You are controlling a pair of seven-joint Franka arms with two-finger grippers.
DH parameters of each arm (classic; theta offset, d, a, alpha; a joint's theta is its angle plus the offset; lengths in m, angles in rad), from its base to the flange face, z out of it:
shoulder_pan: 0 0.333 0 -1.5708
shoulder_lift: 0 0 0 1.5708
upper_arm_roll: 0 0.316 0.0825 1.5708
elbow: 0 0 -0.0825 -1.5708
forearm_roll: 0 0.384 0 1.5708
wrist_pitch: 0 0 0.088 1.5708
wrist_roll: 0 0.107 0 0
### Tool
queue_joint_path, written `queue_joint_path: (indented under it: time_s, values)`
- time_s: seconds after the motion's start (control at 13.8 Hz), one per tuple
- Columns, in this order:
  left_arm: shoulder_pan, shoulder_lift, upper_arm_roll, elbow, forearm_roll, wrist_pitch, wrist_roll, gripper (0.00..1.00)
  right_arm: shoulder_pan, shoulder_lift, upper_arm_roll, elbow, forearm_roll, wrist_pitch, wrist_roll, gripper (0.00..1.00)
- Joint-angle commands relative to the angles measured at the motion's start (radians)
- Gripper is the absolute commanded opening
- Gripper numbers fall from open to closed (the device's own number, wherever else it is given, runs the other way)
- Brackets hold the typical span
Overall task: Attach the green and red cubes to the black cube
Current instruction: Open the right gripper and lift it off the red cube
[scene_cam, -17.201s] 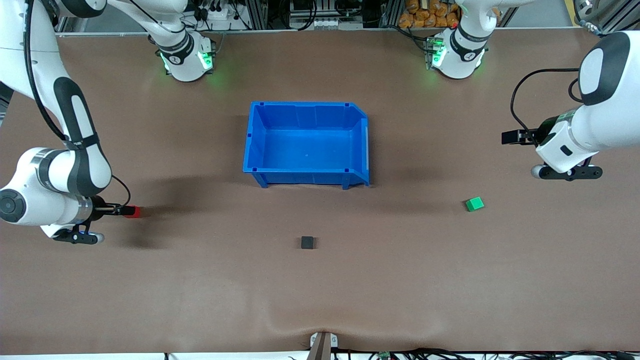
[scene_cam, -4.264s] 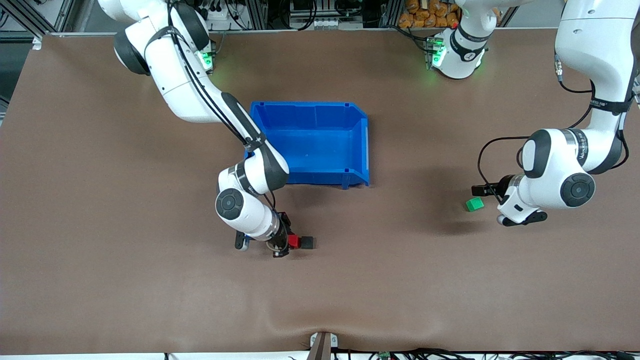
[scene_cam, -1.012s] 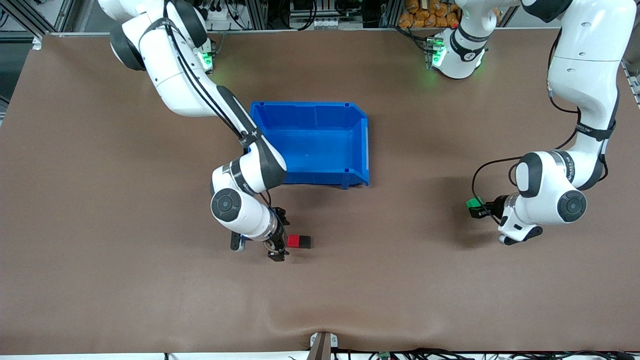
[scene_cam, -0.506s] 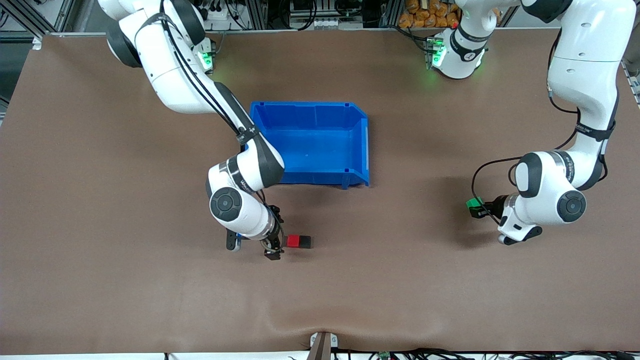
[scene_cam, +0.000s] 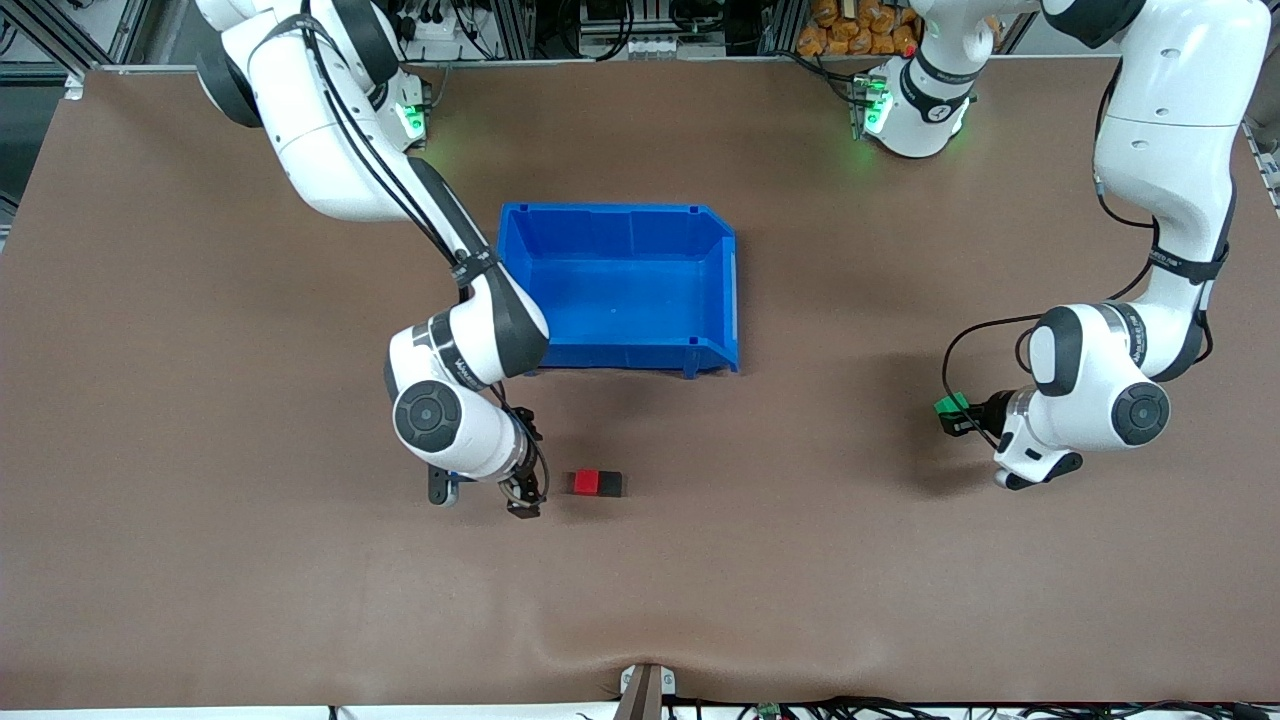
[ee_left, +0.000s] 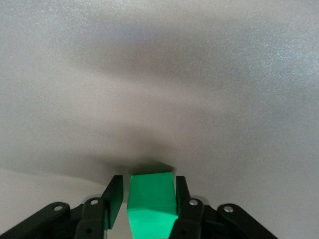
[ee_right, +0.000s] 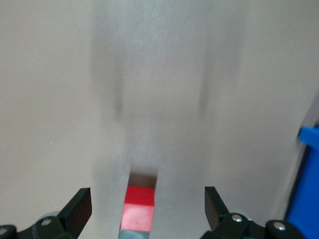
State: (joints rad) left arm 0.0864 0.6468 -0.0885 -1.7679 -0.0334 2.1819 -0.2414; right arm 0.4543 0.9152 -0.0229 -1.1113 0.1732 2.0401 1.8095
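left gripper (ee_left: 144,204): fingers closing around green cube (ee_left: 152,201), not yet pinching it | right gripper (scene_cam: 524,470): fingers spread, beside red cube (scene_cam: 586,483) touching black cube (scene_cam: 610,484)

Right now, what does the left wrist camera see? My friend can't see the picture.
A green cube sits between the left gripper's two black fingers, one finger touching it and the other just off. Under it is the plain table.

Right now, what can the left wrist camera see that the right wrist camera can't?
Only the left wrist view shows the green cube between the left gripper fingers, one side touching, a thin gap at the other. Only the right wrist view shows the red cube lying free, the wide-open right gripper and the blue bin. Both show the bare brown table.
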Motion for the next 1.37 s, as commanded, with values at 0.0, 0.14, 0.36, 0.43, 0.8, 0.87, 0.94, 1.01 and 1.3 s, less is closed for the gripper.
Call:
queue_joint_path:
  time_s: [0.0,0.14,0.36,0.43,0.8,0.87,0.94,1.01,1.3]
  values:
    - [0.000,0.010,-0.002,0.016,-0.010,0.001,-0.013,0.46,-0.025,-0.033,0.012,-0.013,-0.014,-0.061,-0.097,1.00]
    - [-0.002,0.011,0.000,0.016,-0.006,0.001,-0.013,0.43,-0.039,-0.050,0.011,-0.013,-0.014,-0.086,-0.124,1.00]
    - [-0.002,0.011,0.000,0.016,-0.006,0.002,-0.013,0.43,-0.060,-0.070,0.014,-0.013,-0.012,-0.139,-0.194,1.00]
    - [-0.004,0.011,0.000,0.016,-0.006,0.001,-0.013,0.43,-0.065,-0.075,0.014,-0.013,-0.012,-0.144,-0.205,1.00]
    - [-0.004,0.011,0.000,0.016,-0.006,0.002,-0.013,0.39,-0.088,-0.093,0.015,-0.012,-0.009,-0.196,-0.280,1.00]
    - [-0.004,0.011,0.000,0.016,-0.006,0.001,-0.013,0.38,-0.097,-0.102,0.015,-0.012,-0.009,-0.201,-0.295,1.00]
    - [-0.002,0.011,-0.002,0.016,-0.006,0.001,-0.015,0.37,-0.101,-0.113,0.015,-0.012,-0.009,-0.208,-0.318,1.00]
    - [-0.004,0.011,-0.002,0.018,-0.008,0.001,-0.015,0.36,-0.111,-0.117,0.015,-0.012,-0.011,-0.240,-0.346,1.00]
    - [-0.004,0.010,-0.002,0.018,-0.009,0.001,-0.022,0.35,-0.147,-0.170,0.014,-0.012,-0.009,-0.299,-0.452,1.00]
